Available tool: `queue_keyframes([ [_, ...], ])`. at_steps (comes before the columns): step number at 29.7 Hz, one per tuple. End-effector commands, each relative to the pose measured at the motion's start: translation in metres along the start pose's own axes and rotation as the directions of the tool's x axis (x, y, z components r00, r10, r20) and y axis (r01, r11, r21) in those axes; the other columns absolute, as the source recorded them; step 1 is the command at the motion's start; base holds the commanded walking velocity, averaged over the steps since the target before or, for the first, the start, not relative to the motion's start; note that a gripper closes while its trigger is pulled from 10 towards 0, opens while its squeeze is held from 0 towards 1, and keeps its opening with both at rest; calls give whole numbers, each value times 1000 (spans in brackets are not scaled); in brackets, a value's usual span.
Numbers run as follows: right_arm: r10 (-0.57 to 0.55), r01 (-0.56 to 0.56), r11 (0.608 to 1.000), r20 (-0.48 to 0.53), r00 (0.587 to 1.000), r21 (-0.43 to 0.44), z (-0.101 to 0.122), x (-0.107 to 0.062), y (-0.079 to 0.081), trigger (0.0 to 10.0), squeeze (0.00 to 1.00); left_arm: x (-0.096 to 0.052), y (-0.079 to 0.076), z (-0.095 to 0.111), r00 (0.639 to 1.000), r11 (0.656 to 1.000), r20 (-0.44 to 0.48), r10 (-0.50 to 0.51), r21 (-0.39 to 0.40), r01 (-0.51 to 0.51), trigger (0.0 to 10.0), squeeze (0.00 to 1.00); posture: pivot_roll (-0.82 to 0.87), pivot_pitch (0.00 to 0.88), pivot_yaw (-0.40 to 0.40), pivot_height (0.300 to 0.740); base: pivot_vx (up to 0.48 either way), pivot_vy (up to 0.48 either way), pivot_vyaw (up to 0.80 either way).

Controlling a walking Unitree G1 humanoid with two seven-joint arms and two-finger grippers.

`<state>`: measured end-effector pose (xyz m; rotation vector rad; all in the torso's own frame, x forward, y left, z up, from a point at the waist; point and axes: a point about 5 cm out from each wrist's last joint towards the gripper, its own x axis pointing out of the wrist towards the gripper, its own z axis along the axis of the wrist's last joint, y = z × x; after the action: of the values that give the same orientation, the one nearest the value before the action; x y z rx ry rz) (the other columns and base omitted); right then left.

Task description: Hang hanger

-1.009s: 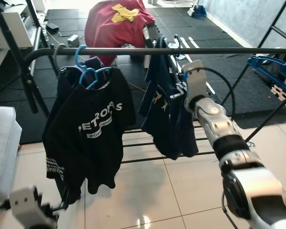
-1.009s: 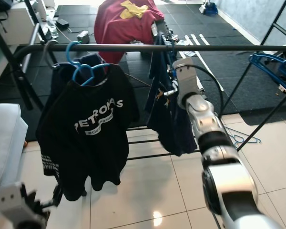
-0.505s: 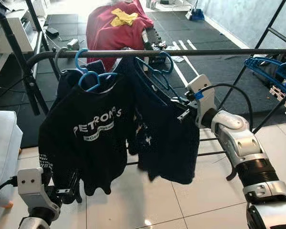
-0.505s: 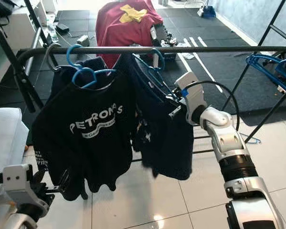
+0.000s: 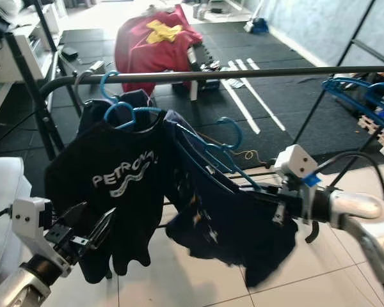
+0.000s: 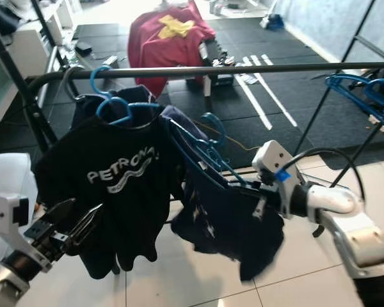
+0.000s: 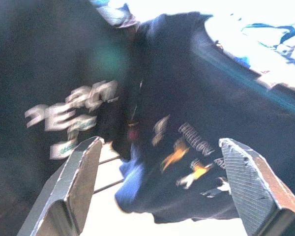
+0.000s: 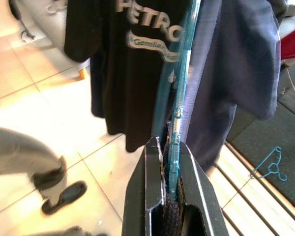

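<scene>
Left eye view: right end effector (image 5: 278, 203) clamps the hanger (image 5: 208, 148), hook toward 10 o'clock below the rail (image 5: 243, 73); left end effector (image 5: 93, 230) gapes.

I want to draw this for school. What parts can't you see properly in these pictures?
- Navy shirt: its print is smeared by blur in the left wrist view.
- Blue hanger: its lower bar is buried in the shirt's cloth in the eye views.
- Right gripper: its dark fingers blend into the navy shirt in the eye views.
- Person's shoe: the body is cut off by the right wrist view's edge.
</scene>
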<state>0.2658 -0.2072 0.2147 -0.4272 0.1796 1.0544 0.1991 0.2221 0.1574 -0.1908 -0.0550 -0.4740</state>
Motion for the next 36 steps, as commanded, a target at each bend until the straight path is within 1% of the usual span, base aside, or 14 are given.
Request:
queue_keyframes([
  [1,79,-79,997,26,997,-14,7,-5,7,3529,0,-3,-5,5,998,998,-3,-64,-19,63,10000,0,-136,90,-11,740,0,0,0],
  [2,79,-79,997,26,997,-14,7,-5,7,3529,0,-3,-5,5,998,998,-3,-64,-19,63,10000,0,-136,90,-11,740,0,0,0],
  [3,127,-126,992,46,991,-13,14,-13,7,6392,0,-4,-10,18,990,991,35,-135,-12,135,10000,0,-135,89,-14,740,0,0,0],
  [4,158,-158,987,83,984,0,22,-21,4,10000,0,-6,-14,31,977,980,76,-200,10,200,10000,0,-137,89,-15,740,0,0,0],
  [6,158,-158,987,83,984,0,22,-21,4,10000,0,-6,-14,31,977,980,76,-200,10,200,10000,0,-137,89,-15,740,0,0,0],
  [10,194,-197,980,146,970,12,36,-31,-3,10000,0,-8,-13,59,948,956,137,-287,105,274,10000,0,-136,80,-22,740,0,0,0],
  [15,215,-218,976,163,963,6,42,-37,-6,10000,0,-10,-8,70,940,946,148,-307,151,285,10000,0,-136,76,-20,740,0,0,0],
  [17,308,-312,950,234,922,-24,62,-53,-10,10000,0,-14,2,94,922,915,154,-354,260,308,10000,0,-141,73,-16,740,0,0,0],
  [20,308,-312,950,234,922,-24,62,-53,-10,10000,0,-14,2,94,922,915,154,-354,260,308,10000,0,-141,73,-16,740,0,0,0],
  [21,373,-376,926,262,890,-42,72,-61,-8,10000,0,-14,6,105,916,900,154,-370,303,313,10000,0,-144,72,-14,740,0,0,0],
  [24,472,-472,879,246,847,-60,78,-69,-3,10000,0,-11,13,121,911,881,163,-378,366,300,10000,0,-151,72,-10,740,0,0,0],
  [30,518,-519,852,241,821,-62,80,-73,0,10000,0,-11,16,127,906,870,161,-392,384,309,10000,0,-153,72,-6,740,0,0,0],
  [32,545,-546,835,245,801,-71,85,-78,2,10000,0,-16,17,133,882,851,158,-444,383,360,10000,0,-158,72,-2,740,0,0,0],
  [36,537,-536,841,242,808,-77,89,-82,-1,10000,0,-22,16,138,845,821,148,-513,371,434,10000,0,-160,72,1,740,0,0,0],
])
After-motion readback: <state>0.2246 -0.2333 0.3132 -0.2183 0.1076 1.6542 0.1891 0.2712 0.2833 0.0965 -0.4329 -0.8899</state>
